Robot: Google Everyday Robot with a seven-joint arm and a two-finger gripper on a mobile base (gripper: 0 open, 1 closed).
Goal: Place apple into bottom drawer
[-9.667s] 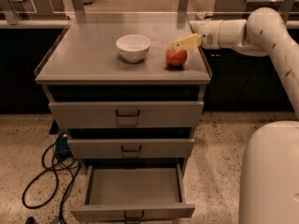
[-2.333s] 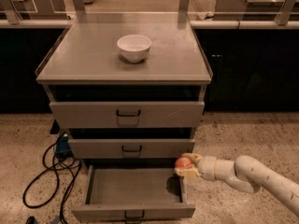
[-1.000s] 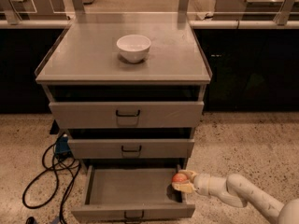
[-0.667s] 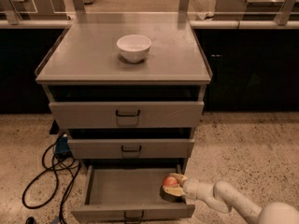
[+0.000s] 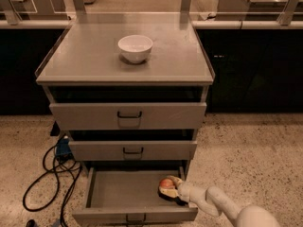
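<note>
We see a grey cabinet (image 5: 85, 56) with three drawers. The bottom drawer (image 5: 120, 193) is pulled out at the cabinet's foot, and its front is toward us. The top drawer (image 5: 128, 116) and middle drawer (image 5: 135, 150) are pushed in, so they don't overhang the open tray. The robot's pale arm (image 5: 218, 203) comes in from the cabinet's lower right and crosses the tray's right wall. A black cable (image 5: 35, 186) loops on the floor left of the cabinet. A white bowl (image 5: 135, 48) sits upright near the middle of the cabinet top, well apart from the arm. The gripper (image 5: 171, 189) is inside the open tray on the cabinet's right side, its fingers clamped around the apple (image 5: 166, 183). The apple is low in that tray, and we can't tell if it touches the bottom.
</note>
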